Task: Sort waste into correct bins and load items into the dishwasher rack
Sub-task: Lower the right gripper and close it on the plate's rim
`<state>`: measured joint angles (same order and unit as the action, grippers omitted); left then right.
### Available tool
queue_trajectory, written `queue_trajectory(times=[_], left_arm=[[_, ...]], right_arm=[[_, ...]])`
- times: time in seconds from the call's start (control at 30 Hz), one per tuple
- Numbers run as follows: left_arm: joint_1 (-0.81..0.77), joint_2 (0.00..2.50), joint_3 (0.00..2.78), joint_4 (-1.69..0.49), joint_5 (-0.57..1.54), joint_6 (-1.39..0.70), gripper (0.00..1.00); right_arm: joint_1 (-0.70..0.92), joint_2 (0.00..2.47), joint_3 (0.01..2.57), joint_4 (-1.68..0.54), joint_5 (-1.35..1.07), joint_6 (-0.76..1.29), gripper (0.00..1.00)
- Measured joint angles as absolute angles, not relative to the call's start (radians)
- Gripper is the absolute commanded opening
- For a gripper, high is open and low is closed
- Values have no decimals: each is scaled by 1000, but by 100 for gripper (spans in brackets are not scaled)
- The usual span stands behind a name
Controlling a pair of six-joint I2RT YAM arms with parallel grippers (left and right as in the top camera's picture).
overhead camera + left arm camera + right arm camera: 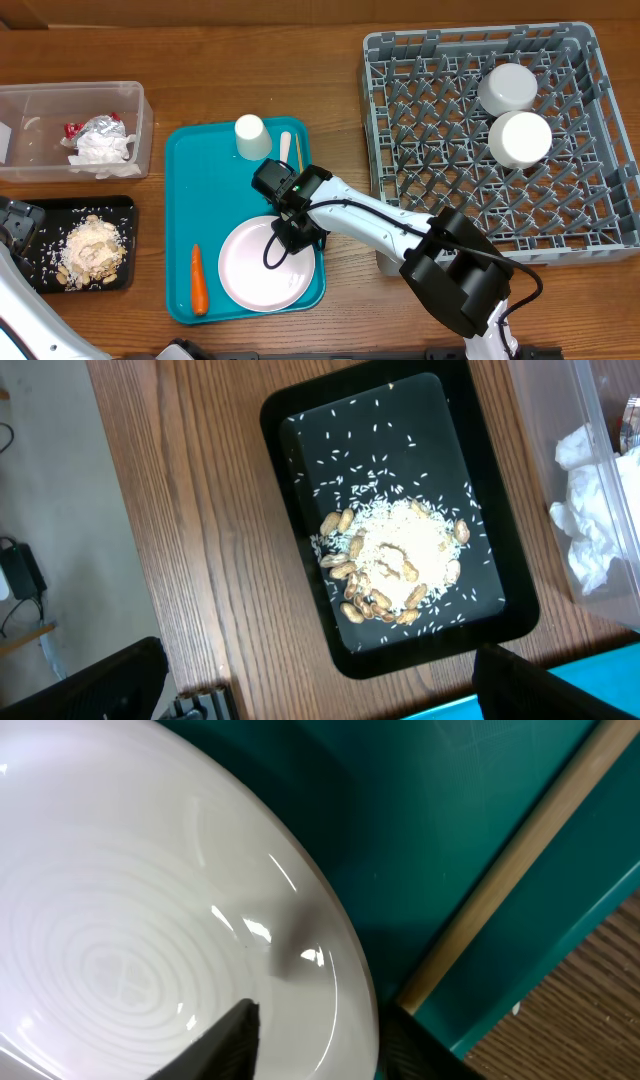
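My right jaws hide the upper right rim of the plate (pixel 255 270) from overhead. At my wrist only dark fingertips (pixel 232 1038) show at the bottom edge, so I cannot tell whether they pinch the rim. That view crops the plate at left and bottom. My left wrist view crops the clear tub (pixel 600 410) and the napkin (pixel 590 530) at its right edge.

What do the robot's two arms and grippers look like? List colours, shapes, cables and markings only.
The right arm has white tubular links between bulky black joint housings, a thin black cable looping beside it and a small green light near the wrist. The right gripper is black. The left arm shows the same white and black; the left gripper's fingers are matte black.
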<state>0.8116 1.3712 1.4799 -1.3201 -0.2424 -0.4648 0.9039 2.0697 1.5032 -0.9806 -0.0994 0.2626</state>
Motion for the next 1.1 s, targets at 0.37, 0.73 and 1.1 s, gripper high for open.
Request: queue_trajectory(times=[0.37, 0.73, 1.1], left_arm=[[812, 1371, 1480, -1320, -242, -465, 100], [812, 1371, 1480, -1320, -242, -465, 100], [812, 1371, 1480, -1320, -242, -465, 100]], right_arm=[[904, 2075, 1502, -975, -95, 262, 44], [904, 2084, 1499, -960, -96, 273, 43], [904, 2098, 1498, -951, -96, 290, 35]])
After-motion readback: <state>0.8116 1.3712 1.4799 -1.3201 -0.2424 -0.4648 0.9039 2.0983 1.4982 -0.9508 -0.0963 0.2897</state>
